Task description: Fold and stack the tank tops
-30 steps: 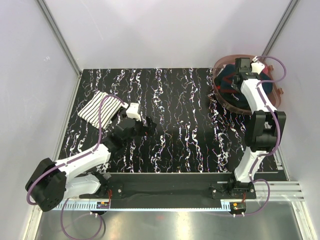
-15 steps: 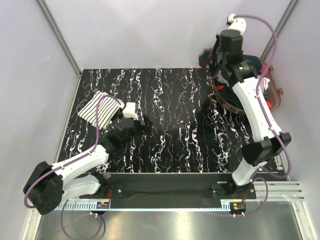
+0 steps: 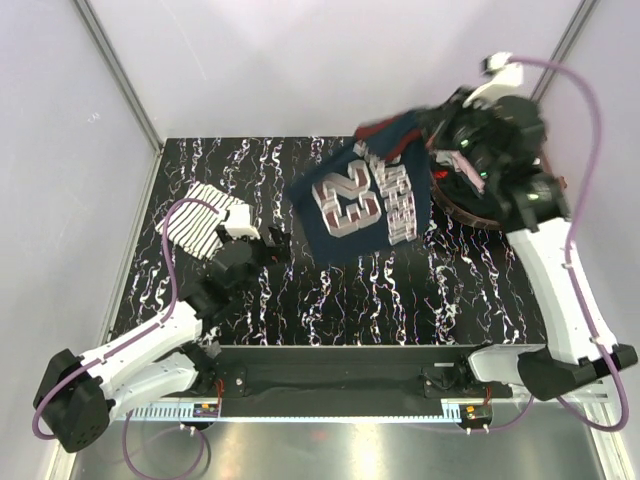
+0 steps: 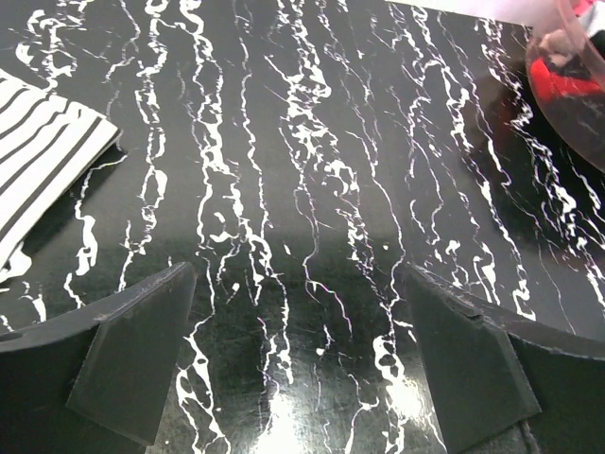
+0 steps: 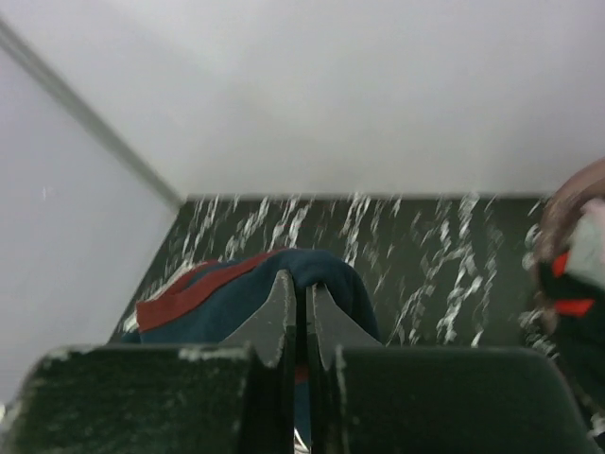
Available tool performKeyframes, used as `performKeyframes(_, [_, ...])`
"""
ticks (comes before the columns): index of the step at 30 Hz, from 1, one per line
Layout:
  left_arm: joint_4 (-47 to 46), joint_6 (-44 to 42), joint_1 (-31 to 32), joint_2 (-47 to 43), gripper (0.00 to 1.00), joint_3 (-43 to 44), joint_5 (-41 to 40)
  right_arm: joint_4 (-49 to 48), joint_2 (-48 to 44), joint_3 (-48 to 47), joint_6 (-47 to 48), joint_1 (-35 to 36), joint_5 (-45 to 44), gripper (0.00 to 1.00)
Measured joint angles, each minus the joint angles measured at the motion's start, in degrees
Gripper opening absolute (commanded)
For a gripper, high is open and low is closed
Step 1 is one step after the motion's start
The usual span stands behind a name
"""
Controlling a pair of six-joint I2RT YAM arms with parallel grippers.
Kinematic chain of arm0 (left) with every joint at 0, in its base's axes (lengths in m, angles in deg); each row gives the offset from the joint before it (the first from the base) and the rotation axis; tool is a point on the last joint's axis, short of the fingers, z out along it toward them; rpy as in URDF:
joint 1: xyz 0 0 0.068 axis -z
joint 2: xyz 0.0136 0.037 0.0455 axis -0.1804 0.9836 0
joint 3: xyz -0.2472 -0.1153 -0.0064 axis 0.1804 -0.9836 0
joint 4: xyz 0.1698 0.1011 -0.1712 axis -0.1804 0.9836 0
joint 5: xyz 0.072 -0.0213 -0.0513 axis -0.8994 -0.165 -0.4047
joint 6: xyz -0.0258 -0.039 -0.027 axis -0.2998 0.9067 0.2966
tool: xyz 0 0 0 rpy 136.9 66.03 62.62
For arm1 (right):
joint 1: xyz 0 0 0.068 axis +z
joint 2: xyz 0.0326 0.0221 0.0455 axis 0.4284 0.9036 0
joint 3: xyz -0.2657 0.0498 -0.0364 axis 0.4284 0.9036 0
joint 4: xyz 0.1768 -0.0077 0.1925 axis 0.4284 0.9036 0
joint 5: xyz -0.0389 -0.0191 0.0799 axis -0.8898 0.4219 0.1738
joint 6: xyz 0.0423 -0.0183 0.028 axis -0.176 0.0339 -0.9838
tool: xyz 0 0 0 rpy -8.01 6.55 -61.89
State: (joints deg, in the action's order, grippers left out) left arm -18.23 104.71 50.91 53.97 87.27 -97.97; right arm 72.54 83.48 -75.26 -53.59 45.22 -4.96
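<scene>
Black, white-veined table inside white walls. Nearest, the left gripper hovers wide open and empty, near the folded white navy-striped tank top. Farther, the raised right gripper, clamped on the dark navy red-trimmed tank top, has lifted it from the round brown basket over mid-table; spreading likely comes next.

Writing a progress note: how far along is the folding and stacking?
Done: the striped tank top looks folded at the left of the table. In hand: the right gripper is shut on the navy tank top, which hangs unfolded above the table. Left: folding it and stacking the two.
</scene>
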Motion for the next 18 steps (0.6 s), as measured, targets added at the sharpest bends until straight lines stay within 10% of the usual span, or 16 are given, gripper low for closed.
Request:
performKeyframes(7, [1.3, 0.2, 0.0, 0.0, 0.99, 0.0, -2.9, -3.2, 8.5, 17.8, -3.6, 0.0, 15.8, 0.0])
performKeyframes(13, [3.1, 0.9, 0.0, 0.1, 0.99, 0.0, -5.6, -1.3, 20.7, 6.7, -3.9, 1.3, 28.6, 0.0])
performKeyframes(18, [3.1, 1.0, 0.0, 0.0, 0.99, 0.0, -6.6, -5.6, 13.2, 3.0, -3.2, 2.9, 28.3, 0.02])
